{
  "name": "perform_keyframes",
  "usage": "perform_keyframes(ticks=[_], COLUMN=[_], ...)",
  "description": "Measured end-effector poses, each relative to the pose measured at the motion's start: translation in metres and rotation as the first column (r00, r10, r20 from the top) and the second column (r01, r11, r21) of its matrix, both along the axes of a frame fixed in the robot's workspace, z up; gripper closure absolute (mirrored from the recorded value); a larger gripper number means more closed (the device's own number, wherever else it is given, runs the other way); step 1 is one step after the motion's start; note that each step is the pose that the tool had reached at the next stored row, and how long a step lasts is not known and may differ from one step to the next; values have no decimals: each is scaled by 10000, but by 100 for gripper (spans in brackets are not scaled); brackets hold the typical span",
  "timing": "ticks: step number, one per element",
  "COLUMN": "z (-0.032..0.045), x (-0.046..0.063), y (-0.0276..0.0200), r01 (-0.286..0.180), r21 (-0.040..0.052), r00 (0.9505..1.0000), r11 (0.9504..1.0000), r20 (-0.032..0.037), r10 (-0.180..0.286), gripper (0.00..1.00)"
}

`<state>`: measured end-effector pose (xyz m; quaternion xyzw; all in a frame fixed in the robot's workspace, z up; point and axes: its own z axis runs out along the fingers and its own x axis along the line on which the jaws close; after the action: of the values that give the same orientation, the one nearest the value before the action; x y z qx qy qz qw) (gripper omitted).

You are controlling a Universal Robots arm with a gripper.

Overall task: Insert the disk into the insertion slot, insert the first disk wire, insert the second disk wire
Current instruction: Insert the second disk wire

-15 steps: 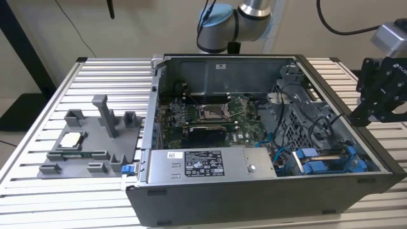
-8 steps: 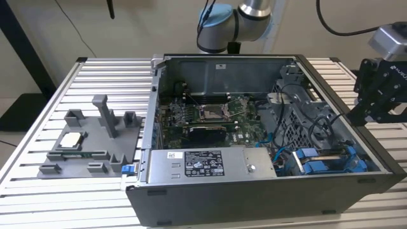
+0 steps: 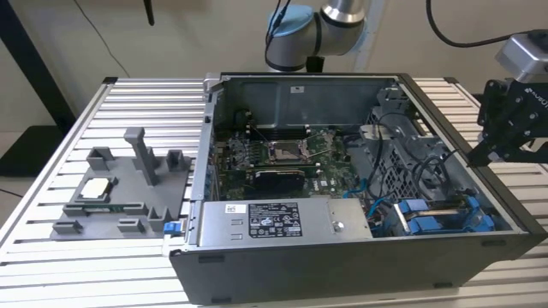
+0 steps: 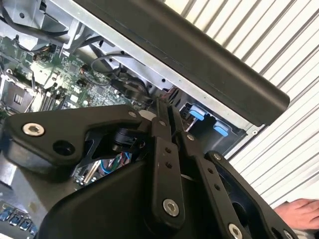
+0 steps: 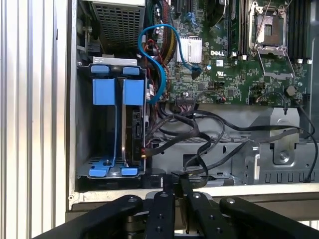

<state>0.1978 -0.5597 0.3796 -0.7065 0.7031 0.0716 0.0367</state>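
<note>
Insertion of the flat silver-grey disk in its bright blue plastic carrier [image 5: 133,132] is judged done: it is seen standing on edge in the metal drive cage [image 5: 82,149], at a corner of the open dark-grey computer case [image 3: 342,276] on the slatted aluminium desk [image 3: 51,276]. The wire steps are judged in hand, calling for a connector to be singled out of the loose black cables [image 5: 199,144]. The black claw [image 3: 476,160] is held over the case rim beside the cage, fingers together, a black cable most likely clamped.
</note>
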Motion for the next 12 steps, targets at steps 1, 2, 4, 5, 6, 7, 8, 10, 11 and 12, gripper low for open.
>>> perform_keyframes(ticks=[1,2,4,5,6,7,8,10,11,12], z=[0,0,0,0,0,0,0,0,0,3], x=[0,0,0,0,0,0,-3,-20,-38,-61], y=[0,0,0,0,0,0,0,0,0,0], r01=[0,1,0,0,0,0,0,0,0,3], r21=[0,0,1,0,0,0,1,0,1,1], r00=[10000,10000,10000,10000,10000,10000,10000,10000,10000,10000], r11=[10000,10000,10000,10000,10000,10000,10000,10000,10000,10000], r20=[0,0,0,0,-1,-1,-1,0,-1,-1], r10=[0,-1,0,0,0,0,0,0,0,-3], gripper=[84,84,84,84,84,84,84,84,84,84])
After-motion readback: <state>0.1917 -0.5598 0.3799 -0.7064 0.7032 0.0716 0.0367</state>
